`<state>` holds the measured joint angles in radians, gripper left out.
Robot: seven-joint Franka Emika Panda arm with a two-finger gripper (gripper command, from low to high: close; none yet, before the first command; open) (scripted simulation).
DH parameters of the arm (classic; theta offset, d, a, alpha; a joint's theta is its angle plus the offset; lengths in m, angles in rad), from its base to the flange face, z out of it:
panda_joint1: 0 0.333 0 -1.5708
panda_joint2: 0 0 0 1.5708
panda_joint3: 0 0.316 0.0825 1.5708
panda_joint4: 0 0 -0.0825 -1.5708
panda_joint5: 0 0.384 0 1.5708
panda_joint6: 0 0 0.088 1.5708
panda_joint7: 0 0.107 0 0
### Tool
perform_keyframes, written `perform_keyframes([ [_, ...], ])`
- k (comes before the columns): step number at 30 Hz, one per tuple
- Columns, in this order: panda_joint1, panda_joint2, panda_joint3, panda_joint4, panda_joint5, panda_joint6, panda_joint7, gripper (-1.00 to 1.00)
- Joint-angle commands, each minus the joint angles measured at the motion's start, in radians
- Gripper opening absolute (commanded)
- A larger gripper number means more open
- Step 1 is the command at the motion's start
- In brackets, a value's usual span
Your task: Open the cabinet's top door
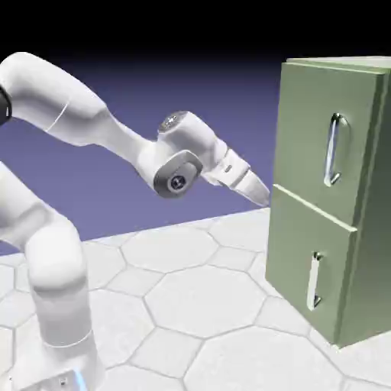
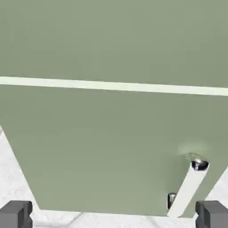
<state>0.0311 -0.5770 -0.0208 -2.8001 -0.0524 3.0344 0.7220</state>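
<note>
You've got the cabinet (image 1: 328,198) standing on the floor (image 1: 191,305) at the exterior view's right: a tall boxy thing, matte sage-green, flat-faced w/ crisp edges. Its front is split into two panels by a horizontal seam. The top door (image 1: 317,130) is the upper panel, shut flush, w/ a vertical silver bar handle (image 1: 334,150) that has a polished, rounded look and stands off the panel on two posts. Below it sits the lower panel (image 1: 305,271) w/ its own shorter silver handle (image 1: 314,281).

The arm is smooth glossy white w/ grey joint caps. Your pincer (image 1: 260,191) points slanting down toward the cabinet front, about at the seam height, near the front's left edge and well left of both handles. In the exterior view it's small, so contact w/ the panel is hard to call, prob. just short of it.

In the hand view the two square grey fingertips (image 2: 16,213) sit far apart at the bottom corners, jaws spread wide, nothing between them. Green panel fills that view, crossed by a pale seam line (image 2: 114,86), w/ one silver handle (image 2: 189,187) at lower right.

The floor surface is pale grey-white w/ an octagon-and-square tile pattern.
</note>
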Motion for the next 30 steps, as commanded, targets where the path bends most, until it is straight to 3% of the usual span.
perform_keyframes([
  [1,0.016,-0.006,-0.017,0.008,-0.044,-0.002,-0.016,1.0],
  [30,0.475,-0.174,-0.519,0.246,-1.305,-0.064,-0.474,1.0],
])
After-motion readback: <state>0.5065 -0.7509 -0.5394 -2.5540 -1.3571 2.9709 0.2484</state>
